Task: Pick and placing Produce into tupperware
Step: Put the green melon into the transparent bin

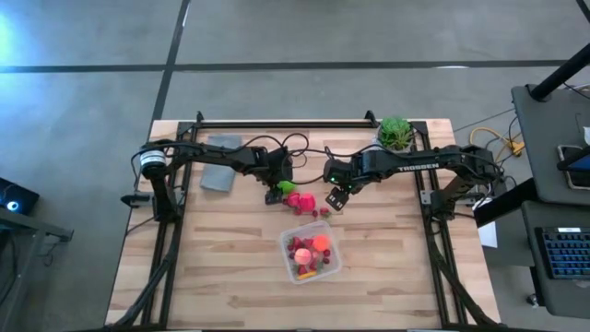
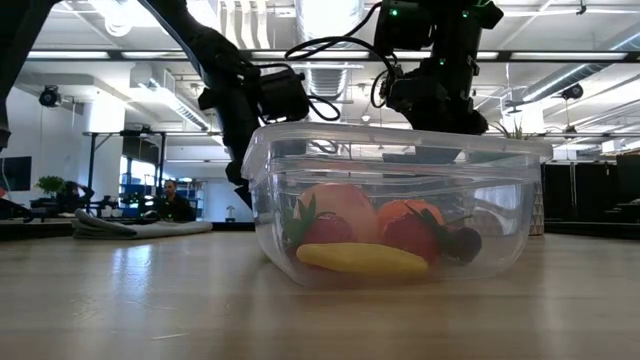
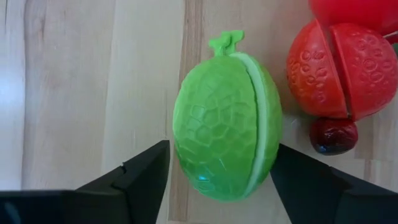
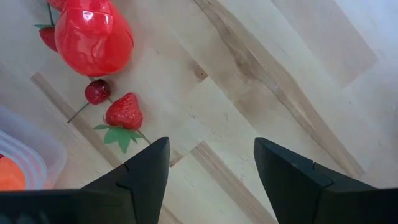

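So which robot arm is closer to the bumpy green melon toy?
Left. The left tool has its open fingers on either side of the bumpy green melon toy. The right tool hangs open farther off, beyond the pink-red fruit.

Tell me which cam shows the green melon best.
Left wrist view: the green melon fills the frame between the open left hand fingers, stem and seam clear. High view shows only a green speck under that hand. Low and right wrist views don't show it.
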Controlling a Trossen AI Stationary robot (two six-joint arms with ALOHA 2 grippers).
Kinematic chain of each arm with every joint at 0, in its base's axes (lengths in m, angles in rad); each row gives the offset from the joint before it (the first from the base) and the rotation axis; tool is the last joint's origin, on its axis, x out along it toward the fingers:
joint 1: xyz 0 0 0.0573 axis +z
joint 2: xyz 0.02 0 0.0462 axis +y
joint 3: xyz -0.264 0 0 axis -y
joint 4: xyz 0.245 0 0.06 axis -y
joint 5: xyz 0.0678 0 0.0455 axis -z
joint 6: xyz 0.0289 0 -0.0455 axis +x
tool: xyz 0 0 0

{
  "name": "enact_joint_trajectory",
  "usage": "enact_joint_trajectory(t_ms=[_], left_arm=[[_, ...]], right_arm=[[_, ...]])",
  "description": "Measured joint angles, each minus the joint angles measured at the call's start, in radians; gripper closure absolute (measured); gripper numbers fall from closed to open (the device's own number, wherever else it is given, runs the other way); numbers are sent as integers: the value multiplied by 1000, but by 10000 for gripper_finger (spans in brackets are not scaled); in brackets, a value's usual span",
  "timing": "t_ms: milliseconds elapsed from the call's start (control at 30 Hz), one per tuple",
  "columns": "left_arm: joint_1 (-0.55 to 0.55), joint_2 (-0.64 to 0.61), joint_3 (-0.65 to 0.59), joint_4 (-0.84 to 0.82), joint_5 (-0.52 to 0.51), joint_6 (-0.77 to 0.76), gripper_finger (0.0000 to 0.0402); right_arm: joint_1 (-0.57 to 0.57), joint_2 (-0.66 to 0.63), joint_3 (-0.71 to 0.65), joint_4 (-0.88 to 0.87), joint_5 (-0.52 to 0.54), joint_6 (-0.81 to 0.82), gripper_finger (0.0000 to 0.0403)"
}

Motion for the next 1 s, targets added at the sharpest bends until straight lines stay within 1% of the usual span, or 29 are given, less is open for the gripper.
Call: enact_joint_trajectory(t_ms=[200, 600, 700, 867, 1000], left_arm=[[0, -2, 8, 1, -34, 2, 167], [0, -2, 6, 0, -55, 9, 168], [0, -3, 7, -1, -69, 9, 157], [0, -17, 7, -1, -105, 22, 124], [-1, -54, 9, -1, -137, 26, 106]], right_arm=[[0, 0, 0, -1, 0, 4, 177], [0, 0, 0, -1, 0, -5, 177], [0, 0, 0, -1, 0, -7, 177], [0, 0, 0, -2, 2, -12, 177], [0, 0, -9, -2, 7, -14, 177]])
